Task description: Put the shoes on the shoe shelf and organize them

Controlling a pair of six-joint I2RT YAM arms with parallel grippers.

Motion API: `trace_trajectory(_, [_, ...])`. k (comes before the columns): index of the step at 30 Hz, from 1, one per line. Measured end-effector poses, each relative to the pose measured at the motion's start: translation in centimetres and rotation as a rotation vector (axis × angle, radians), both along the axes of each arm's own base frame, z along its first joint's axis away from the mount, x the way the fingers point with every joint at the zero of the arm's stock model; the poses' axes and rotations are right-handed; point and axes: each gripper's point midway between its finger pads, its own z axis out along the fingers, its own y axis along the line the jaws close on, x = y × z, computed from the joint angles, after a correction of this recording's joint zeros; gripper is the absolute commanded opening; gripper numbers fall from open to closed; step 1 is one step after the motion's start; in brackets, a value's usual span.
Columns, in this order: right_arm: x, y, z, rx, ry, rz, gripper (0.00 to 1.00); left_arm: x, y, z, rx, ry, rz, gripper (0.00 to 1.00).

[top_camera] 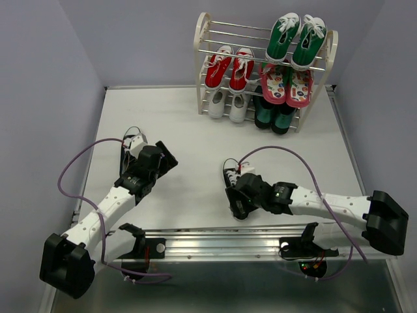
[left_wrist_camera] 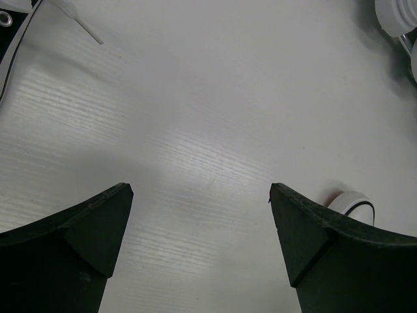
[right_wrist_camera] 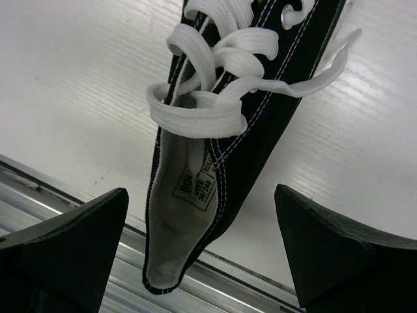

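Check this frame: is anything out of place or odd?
The black pair is split and off the shelf. One black shoe lies on the table inside the open right hand, laces loose. The other black shoe sits far left beside the left hand. Nothing on the shelf looks askew.

Robot lab cell, white table, plain lilac wall panels, aluminium mounting rail

There is one shoe shelf. There are two red shoes, two white shoes, two black shoes, two green sneakers, two pink shoes and two dark green boots. There are two robot arms, each with two fingers.
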Motion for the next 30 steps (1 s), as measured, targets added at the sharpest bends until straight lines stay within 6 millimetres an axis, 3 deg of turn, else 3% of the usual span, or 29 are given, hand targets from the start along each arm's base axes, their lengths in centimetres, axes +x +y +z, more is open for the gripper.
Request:
trace_trajectory(1, [0.0, -0.1, -0.6, -0.019, 0.01, 0.0, 0.99, 0.0, 0.0, 0.0, 0.0, 0.0, 0.0, 0.99])
trace_trajectory(3, [0.0, -0.3, -1.3, -0.047, 0.02, -0.009, 0.88, 0.0, 0.0, 0.0, 0.0, 0.0, 0.0, 0.99])
trace_trajectory(4, [0.1, -0.4, -1.5, -0.056, 0.021, -0.015, 0.61, 0.0, 0.0, 0.0, 0.0, 0.0, 0.0, 0.99])
trace_trajectory(5, [0.2, -0.5, -1.9, -0.071, 0.024, -0.027, 0.42, 0.0, 0.0, 0.0, 0.0, 0.0, 0.0, 0.99])
trace_trajectory(6, [0.2, -0.7, -2.0, -0.08, 0.023, -0.035, 0.29, 0.0, 0.0, 0.0, 0.0, 0.0, 0.0, 0.99])
trace_trajectory(7, [0.4, -0.5, -2.0, -0.074, 0.026, -0.053, 0.08, 0.0, 0.0, 0.0, 0.0, 0.0, 0.0, 0.99])
trace_trajectory(8, [0.4, -0.4, -2.0, -0.075, 0.022, -0.062, 0.01, 0.0, 0.0, 0.0, 0.0, 0.0, 0.0, 0.99])
trace_trajectory(17, [1.1, -0.8, -1.1, -0.111, -0.044, -0.065, 0.01, 0.0, 0.0, 0.0, 0.002, 0.001, 0.002, 0.99])
trace_trajectory(20, [1.9, -1.0, 0.5, -0.109, -0.113, -0.039, 0.01, 0.0, 0.1, -0.2, 0.008, 0.006, 0.003, 0.99])
trace_trajectory(23, [3.1, -0.6, 3.3, -0.092, -0.203, -0.006, 0.01, 0.0, 0.2, -0.3, 0.015, 0.009, 0.006, 0.99])
trace_trajectory(30, [8.1, 2.8, 15.7, 0.008, -0.495, -0.025, 0.01, -0.1, 0.7, -0.4, 0.031, 0.01, 0.023, 0.99])
